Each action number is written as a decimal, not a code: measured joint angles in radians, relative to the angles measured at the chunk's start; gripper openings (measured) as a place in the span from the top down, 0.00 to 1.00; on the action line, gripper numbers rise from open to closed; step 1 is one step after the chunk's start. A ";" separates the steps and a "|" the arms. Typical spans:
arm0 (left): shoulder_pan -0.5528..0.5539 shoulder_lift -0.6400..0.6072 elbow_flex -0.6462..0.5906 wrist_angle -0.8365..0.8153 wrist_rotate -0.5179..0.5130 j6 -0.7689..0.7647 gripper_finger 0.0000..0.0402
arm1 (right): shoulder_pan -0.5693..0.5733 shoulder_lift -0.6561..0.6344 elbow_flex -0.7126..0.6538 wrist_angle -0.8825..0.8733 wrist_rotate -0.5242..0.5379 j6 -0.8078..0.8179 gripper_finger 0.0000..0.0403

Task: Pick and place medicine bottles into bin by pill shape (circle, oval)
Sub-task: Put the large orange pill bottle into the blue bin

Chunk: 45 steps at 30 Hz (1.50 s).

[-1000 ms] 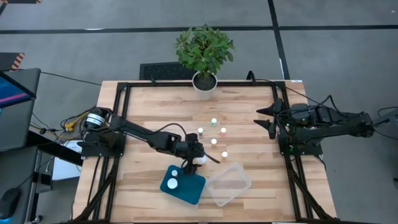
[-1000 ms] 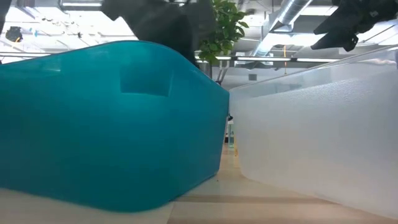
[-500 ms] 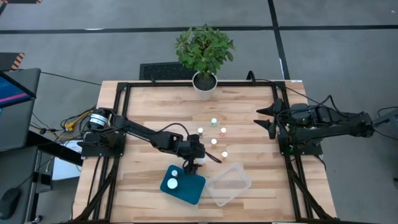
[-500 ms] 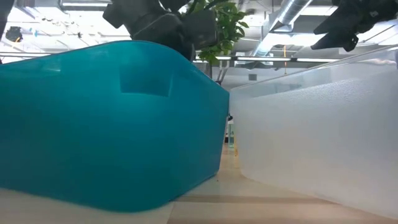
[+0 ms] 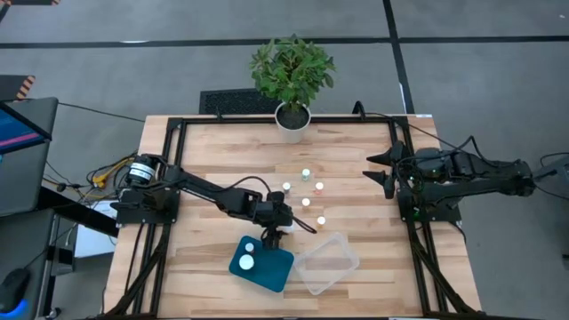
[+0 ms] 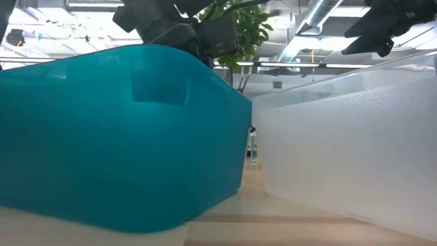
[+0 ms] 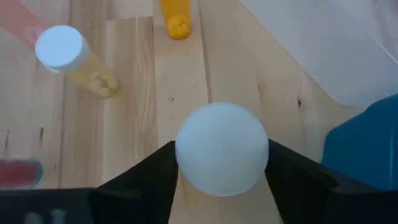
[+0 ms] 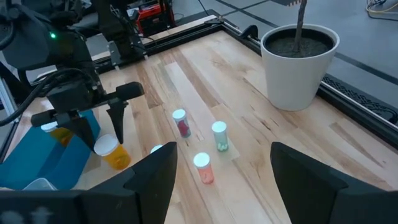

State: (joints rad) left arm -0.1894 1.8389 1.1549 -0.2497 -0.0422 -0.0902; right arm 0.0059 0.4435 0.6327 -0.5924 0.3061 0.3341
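Observation:
My left gripper (image 5: 274,228) stands at the far edge of the teal bin (image 5: 267,267), shut on a wide medicine bottle with a white cap (image 7: 222,134) and an orange body (image 8: 117,158). Several small white-capped bottles stand on the table in the middle: (image 5: 305,173), (image 5: 319,188), (image 5: 287,188), (image 5: 306,203), (image 5: 321,220). Two white caps (image 5: 248,255) show inside the teal bin. My right gripper (image 5: 380,172) waits, open and empty, at the table's right side. My left gripper pinches the wide bottle's round white cap by its rim (image 7: 186,155) between its two fingers. The fingers (image 8: 118,121) come from above and point down. The orange body hangs tilted below the cap. Whether its bottom is off the table, I cannot tell.
A clear plastic bin (image 5: 327,263) lies right of the teal bin, near the front edge. A potted plant (image 5: 292,116) stands at the table's far edge. In the left wrist view a yellow-pill bottle (image 7: 68,53) and an orange one (image 7: 176,18) stand just beyond the held bottle.
My left gripper has come down a little. The white cap still shows beside its fingers in the high view.

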 joint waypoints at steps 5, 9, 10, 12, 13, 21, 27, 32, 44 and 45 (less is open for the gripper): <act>0.000 0.000 0.000 0.004 -0.044 -0.015 0.52 | 0.000 0.000 0.000 0.000 0.000 0.000 0.33; 0.000 0.000 0.000 0.017 -0.069 -0.027 0.52 | 0.000 0.000 0.000 0.000 0.000 0.001 0.33; 0.000 -0.001 0.000 0.018 -0.074 -0.033 0.52 | 0.000 0.000 0.000 0.000 0.000 0.006 0.33; 0.000 -0.001 0.000 0.018 -0.078 -0.050 0.52 | 0.000 0.000 0.000 0.000 0.000 0.013 0.33; 0.000 -0.001 0.000 0.018 -0.078 -0.059 0.52 | 0.000 0.000 0.000 0.000 0.000 0.013 0.33; 0.000 -0.001 0.039 0.001 -0.101 -0.093 0.51 | 0.000 0.000 0.000 0.000 0.000 0.016 0.33; 0.005 -0.002 0.135 -0.104 -0.119 -0.077 0.51 | 0.000 0.000 0.000 0.000 0.000 0.016 0.33; 0.005 -0.002 0.259 -0.230 -0.133 -0.052 0.51 | 0.000 0.000 0.000 -0.001 0.000 0.015 0.33; -0.101 -0.003 0.604 -0.545 -0.146 -0.163 0.51 | 0.000 0.000 0.000 -0.007 0.000 0.015 0.33; -0.122 -0.003 0.616 -0.549 -0.146 -0.188 0.51 | 0.000 0.000 0.000 -0.007 0.000 0.015 0.33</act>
State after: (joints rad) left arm -0.3115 1.8359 1.7704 -0.7985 -0.1883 -0.2782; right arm 0.0059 0.4435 0.6327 -0.5998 0.3061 0.3489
